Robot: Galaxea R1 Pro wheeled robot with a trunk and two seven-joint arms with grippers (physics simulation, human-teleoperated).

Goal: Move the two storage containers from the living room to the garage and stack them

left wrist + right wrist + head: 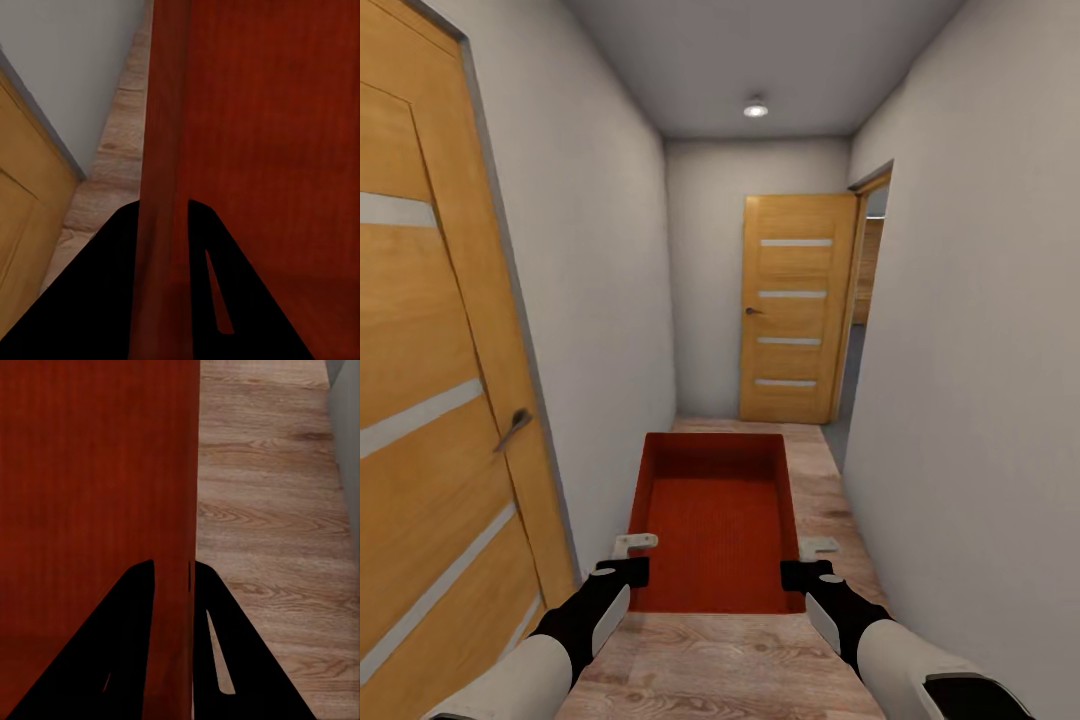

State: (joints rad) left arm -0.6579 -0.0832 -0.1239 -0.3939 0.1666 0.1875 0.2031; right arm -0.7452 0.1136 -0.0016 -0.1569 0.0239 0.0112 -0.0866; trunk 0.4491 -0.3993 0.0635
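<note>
Corridor walls (610, 250) stand close on both sides of me, pale and plain, with a wooden door (430, 400) just beside my left arm and another door (795, 305) at the far end, next to an open doorway. Wood-plank floor (730, 660) runs under me, so I judge I am not in the garage yet. One storage container (715, 520), orange-red and open on top, hangs in front of me, above the planks. I hold it with both hands: my left hand (632, 560) is closed over its left wall, and my right hand (808, 562) is closed over its right wall, each with one finger inside and one outside. Walls of the container are thin, so if one hand slips while I turn into the doorway, the container could tilt or hit the frame.
</note>
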